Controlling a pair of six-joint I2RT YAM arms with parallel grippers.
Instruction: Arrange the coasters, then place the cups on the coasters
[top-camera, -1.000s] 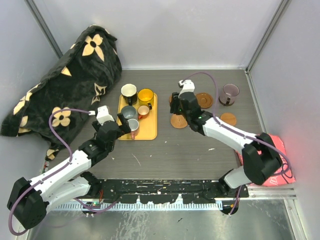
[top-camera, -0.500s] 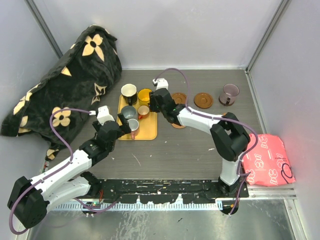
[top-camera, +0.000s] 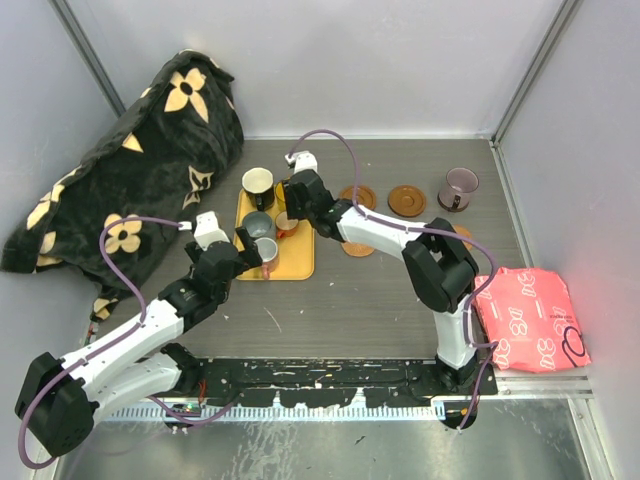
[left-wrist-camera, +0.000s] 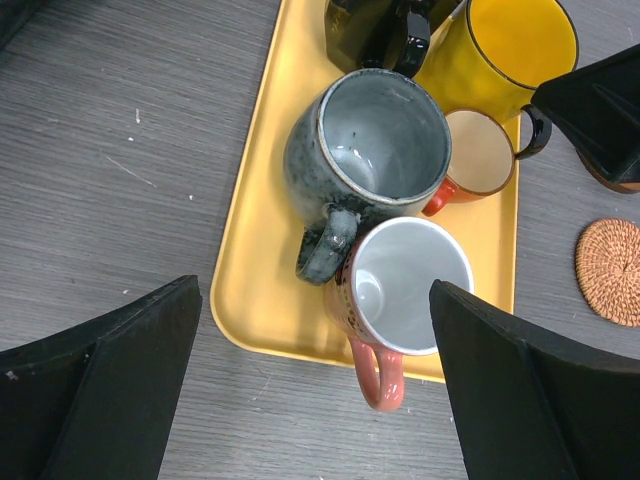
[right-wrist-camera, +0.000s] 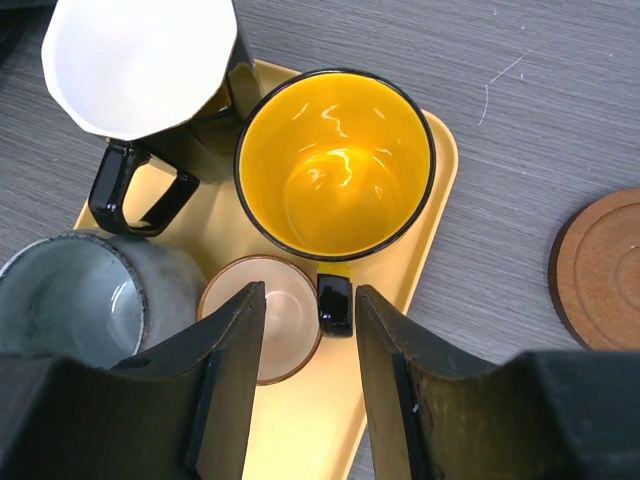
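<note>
While the left end effector gapes, the right end effector, parted, straddles the black handle of the glossy yellow-orange cup.

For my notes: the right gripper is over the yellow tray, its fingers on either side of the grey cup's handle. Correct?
The cup is wrong. The right gripper is over the yellow tray, its fingers on either side of the handle of the yellow cup, as the right wrist view shows; the grey cup stands off to the side.

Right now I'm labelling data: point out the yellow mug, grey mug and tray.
yellow mug (right-wrist-camera: 335, 170), right wrist view, inside bottom.
grey mug (left-wrist-camera: 385, 135), left wrist view, inside bottom.
tray (left-wrist-camera: 262, 295), left wrist view, bare corner.
</note>
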